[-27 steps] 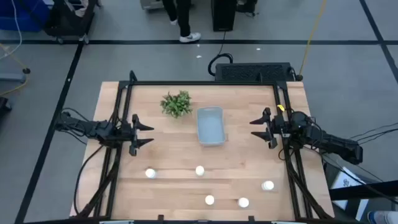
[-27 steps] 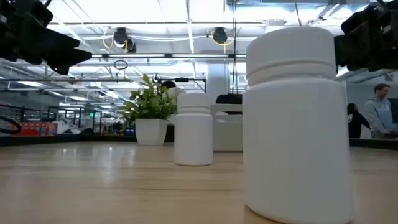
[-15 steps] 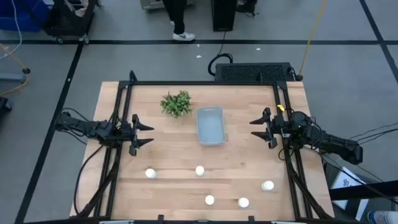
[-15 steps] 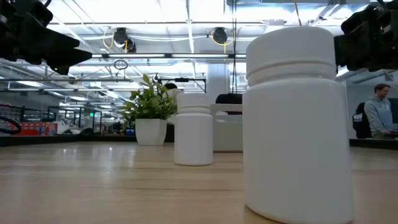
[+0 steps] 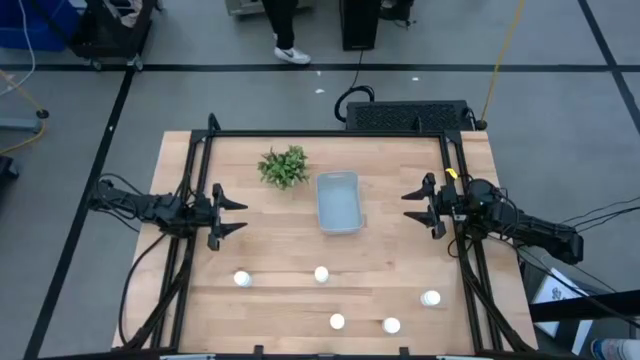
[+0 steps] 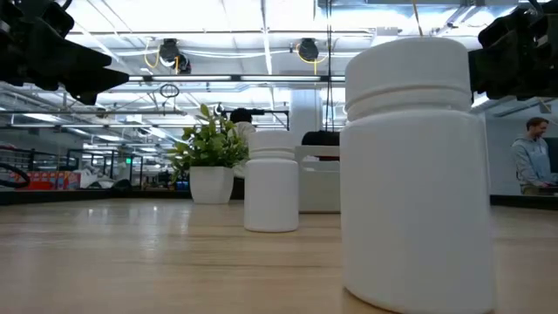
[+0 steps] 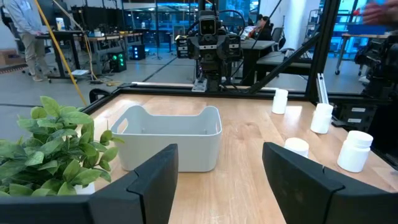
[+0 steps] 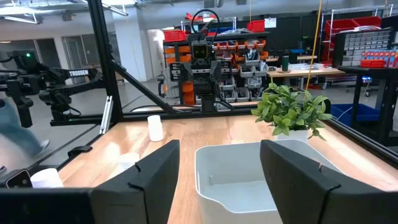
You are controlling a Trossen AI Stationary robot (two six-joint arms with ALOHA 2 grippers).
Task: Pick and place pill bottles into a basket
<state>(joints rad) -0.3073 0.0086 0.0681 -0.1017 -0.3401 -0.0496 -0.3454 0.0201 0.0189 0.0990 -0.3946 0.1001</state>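
Basket point(image 5: 338, 203) sits midway between both open hands, untouched.

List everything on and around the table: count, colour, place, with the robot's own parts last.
small white round pill bottles: five, white, on the near half of the table, none in the bin
translucent pale blue-grey plastic basket: one, table centre, nothing in it
green leafy plant: one, in a white pot, beside the basket's far left corner
wooden table: one, light wood, black frame around it
person: one, dark trousers and white shoe, on the floor beyond the table
left gripper: black, open, over the table's left edge
right gripper: black, open, over the table's right edge
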